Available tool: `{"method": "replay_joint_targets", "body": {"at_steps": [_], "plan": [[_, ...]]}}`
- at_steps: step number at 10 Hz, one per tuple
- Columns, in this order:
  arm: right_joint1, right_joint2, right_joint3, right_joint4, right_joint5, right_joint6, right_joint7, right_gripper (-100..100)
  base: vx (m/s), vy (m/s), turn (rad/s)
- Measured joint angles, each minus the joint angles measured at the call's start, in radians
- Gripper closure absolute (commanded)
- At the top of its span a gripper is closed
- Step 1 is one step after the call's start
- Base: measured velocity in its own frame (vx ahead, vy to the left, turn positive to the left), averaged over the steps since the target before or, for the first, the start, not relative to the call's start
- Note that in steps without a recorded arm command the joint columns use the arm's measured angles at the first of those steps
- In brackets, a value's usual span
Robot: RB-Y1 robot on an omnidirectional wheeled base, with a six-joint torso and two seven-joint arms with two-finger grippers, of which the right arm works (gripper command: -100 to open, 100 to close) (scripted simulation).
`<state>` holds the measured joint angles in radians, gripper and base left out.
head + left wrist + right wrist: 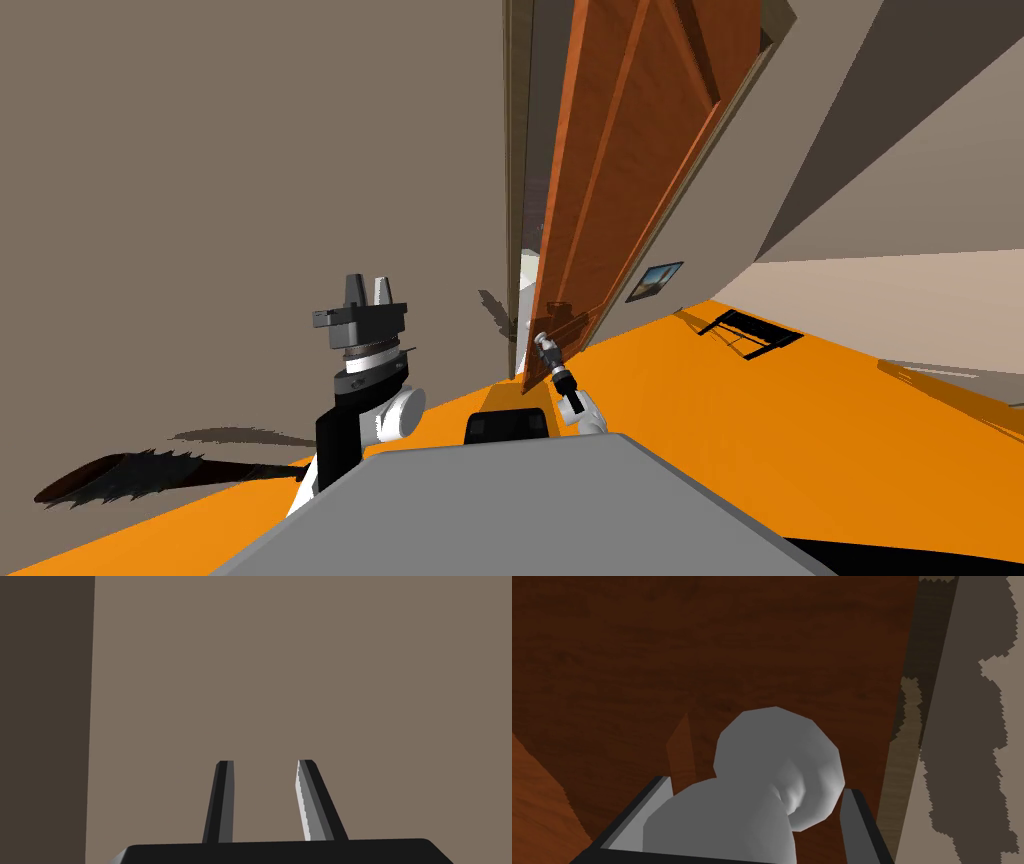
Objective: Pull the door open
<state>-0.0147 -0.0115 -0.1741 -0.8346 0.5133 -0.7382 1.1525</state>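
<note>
A reddish-brown panelled door stands ajar, its free edge a little way off the frame. My right arm reaches forward to it, and the right gripper is at the door's knob. In the right wrist view a round grey knob on the door's face sits between the right gripper fingers, which stand open around it. My left gripper is raised beside the brown wall to the left. Its fingers stand apart with nothing between them.
The floor is orange. A small picture hangs low on the wall right of the door. A black grate-like shape lies on the floor further right. A dark jagged shape lies at the wall's foot, far left.
</note>
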Motion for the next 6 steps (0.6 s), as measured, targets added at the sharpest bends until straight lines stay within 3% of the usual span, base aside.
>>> {"method": "replay_joint_targets", "body": {"at_steps": [6], "plan": [[-0.005,-0.032,-0.010,0.006,-0.131,0.115,-0.020,100,-0.107,0.025,0.016]]}}
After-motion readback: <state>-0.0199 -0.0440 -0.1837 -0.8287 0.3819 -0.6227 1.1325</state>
